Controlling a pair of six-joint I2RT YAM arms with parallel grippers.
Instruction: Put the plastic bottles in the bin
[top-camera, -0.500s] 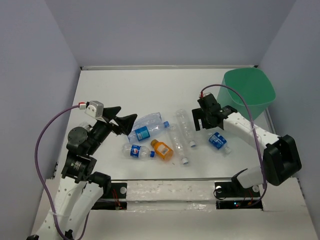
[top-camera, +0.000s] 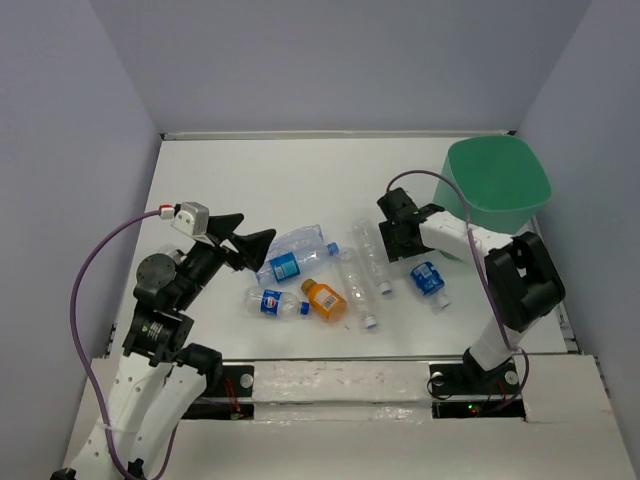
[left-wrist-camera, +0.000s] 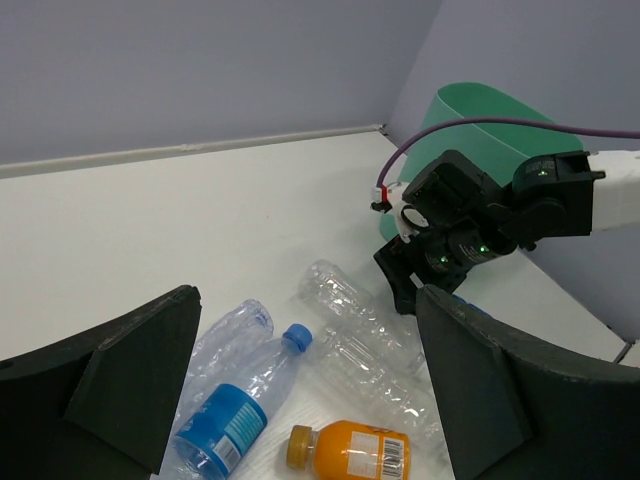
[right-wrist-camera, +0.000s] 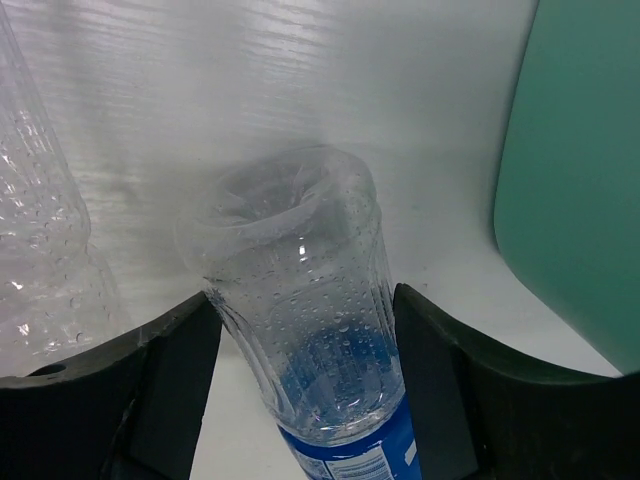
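Several plastic bottles lie mid-table: a big blue-labelled one (top-camera: 292, 255), a small blue-labelled one (top-camera: 275, 302), a short orange one (top-camera: 325, 298) and two clear ones (top-camera: 372, 255) (top-camera: 357, 288). My right gripper (top-camera: 405, 240) is low on the table, its fingers pressed on both sides of the base end of another blue-labelled bottle (right-wrist-camera: 310, 300) (top-camera: 428, 280). The teal bin (top-camera: 500, 185) stands just right of it, its wall (right-wrist-camera: 580, 180) close by. My left gripper (top-camera: 245, 235) hangs open above the left bottles (left-wrist-camera: 240, 415), holding nothing.
White walls close the table at the back and sides. The right arm's purple cable (top-camera: 440, 178) arcs in front of the bin. A clear bottle (right-wrist-camera: 35, 250) lies just left of the right gripper's left finger.
The right gripper has narrowed onto the blue-labelled bottle and shifted a little left; the bottle moved slightly with it. The right arm's elbow swung inward. The left arm has not moved.
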